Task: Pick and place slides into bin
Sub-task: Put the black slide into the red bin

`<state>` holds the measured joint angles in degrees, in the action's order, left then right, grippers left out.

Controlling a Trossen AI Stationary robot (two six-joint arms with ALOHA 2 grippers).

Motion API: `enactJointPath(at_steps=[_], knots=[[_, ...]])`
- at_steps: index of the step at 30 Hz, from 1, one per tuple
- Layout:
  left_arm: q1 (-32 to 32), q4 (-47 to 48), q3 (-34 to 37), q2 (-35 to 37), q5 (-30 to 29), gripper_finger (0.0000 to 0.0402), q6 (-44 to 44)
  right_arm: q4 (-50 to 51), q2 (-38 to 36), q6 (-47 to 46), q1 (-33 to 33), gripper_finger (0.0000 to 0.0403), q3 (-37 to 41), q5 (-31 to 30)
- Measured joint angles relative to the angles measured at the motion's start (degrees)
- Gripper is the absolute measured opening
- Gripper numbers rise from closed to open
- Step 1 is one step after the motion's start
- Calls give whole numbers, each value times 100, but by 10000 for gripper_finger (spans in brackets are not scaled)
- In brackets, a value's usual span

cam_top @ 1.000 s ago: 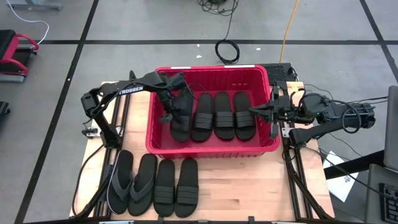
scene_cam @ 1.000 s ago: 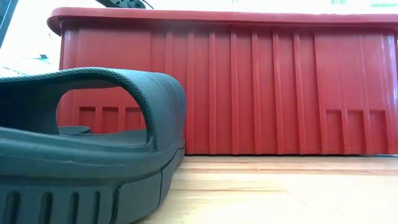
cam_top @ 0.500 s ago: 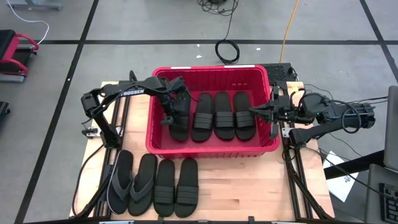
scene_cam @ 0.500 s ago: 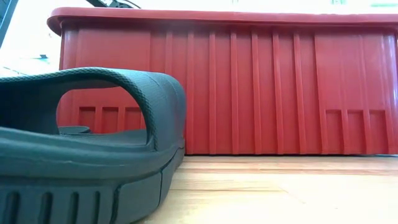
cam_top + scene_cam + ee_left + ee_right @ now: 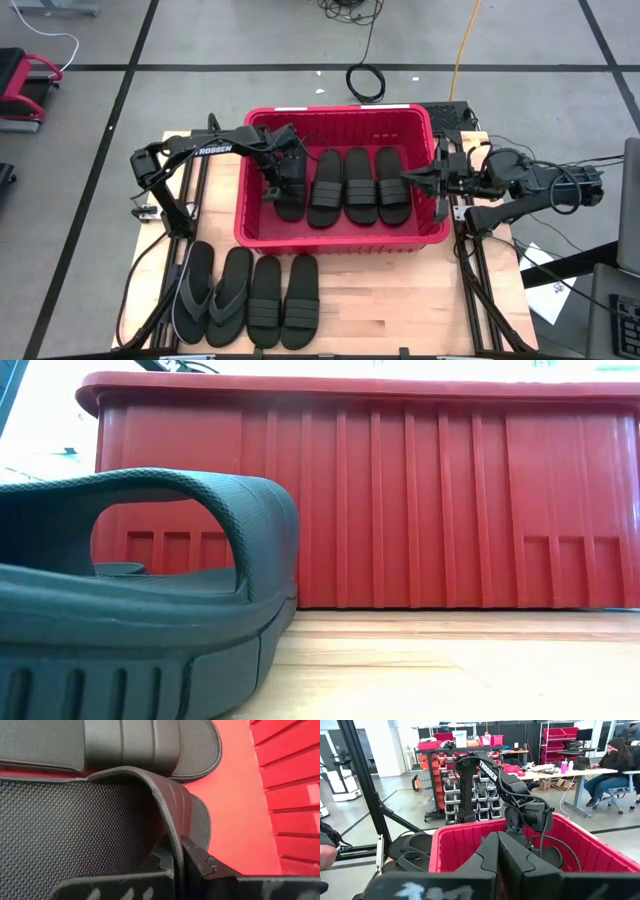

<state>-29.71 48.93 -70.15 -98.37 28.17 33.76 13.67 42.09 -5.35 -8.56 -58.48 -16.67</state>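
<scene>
soft black rubber slide [image 5: 100, 835], light and bendy, hangs by its ribbed strap from the left gripper's [image 5: 275, 182] clamped fingers at the red plastic bin's [image 5: 340, 238] left.

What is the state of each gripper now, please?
Left gripper: shut on the strap of a black slide inside the red bin.
Right gripper: shut, holding nothing.

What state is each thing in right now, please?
Left gripper: shut on the strap of a slide, inside the bin.
Right gripper: shut, empty, at the bin's right wall.
Three slides: flat in the bin.
Four slides: on the table.
</scene>
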Motion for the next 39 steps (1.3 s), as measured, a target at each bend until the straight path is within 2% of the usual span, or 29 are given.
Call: enactJointPath(at_steps=[7,16,20,25,33,39], knots=[[2,0,0,2,230,1,-253,-104,0,1,0,0,0,2],[142,-237,0,4,-291,5,-545,-124,-2,23,0,0,0,0],[153,-269,0,4,-54,10,-502,-124,-2,44,0,0,0,0],[167,-278,0,4,-217,5,-529,-118,-2,44,0,0,0,2],[173,-262,0,4,-316,43,-582,-100,-2,69,0,0,0,2],[179,-260,0,4,-366,87,-655,-100,-2,152,0,0,0,20]])
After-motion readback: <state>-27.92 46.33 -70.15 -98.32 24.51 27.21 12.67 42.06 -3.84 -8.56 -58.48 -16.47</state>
